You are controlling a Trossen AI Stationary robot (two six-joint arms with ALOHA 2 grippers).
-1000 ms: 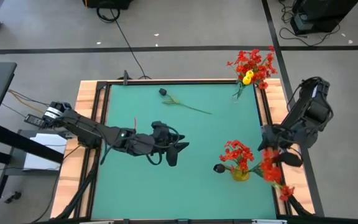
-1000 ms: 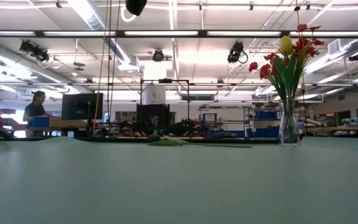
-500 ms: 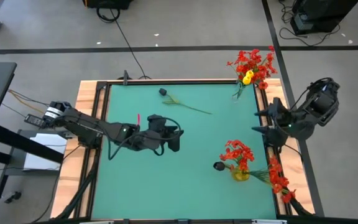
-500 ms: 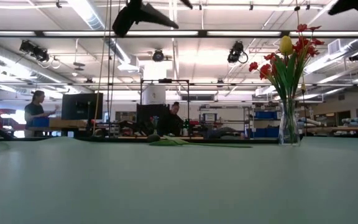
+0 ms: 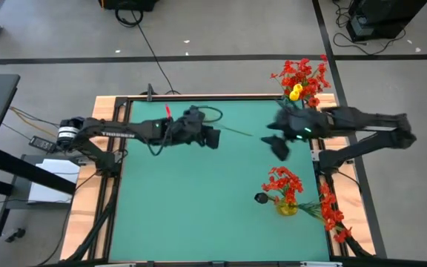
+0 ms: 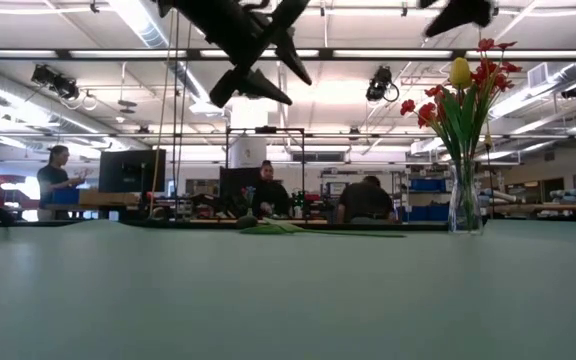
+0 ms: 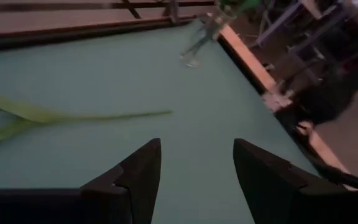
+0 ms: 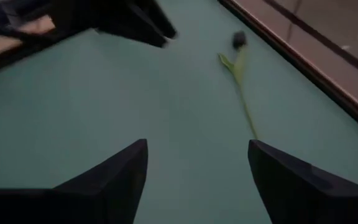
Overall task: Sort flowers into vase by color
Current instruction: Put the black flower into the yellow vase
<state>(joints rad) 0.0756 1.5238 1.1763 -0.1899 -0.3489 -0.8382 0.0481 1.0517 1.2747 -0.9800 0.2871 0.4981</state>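
Flowers mostly vased; one dark-headed flower (image 5: 221, 124) lies loose between open, empty left end effector (image 5: 212, 139) and right end effector (image 5: 276, 145).

one flower (image 5: 221, 124) lies on the surface (image 5: 199, 208) near its far edge; one vase (image 5: 283, 110) stands at the far right corner, another vase (image 5: 286, 207) near the right edge, closer in.

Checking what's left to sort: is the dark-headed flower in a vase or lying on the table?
Lying flat on the table: the dark-headed flower rests outside both vases.
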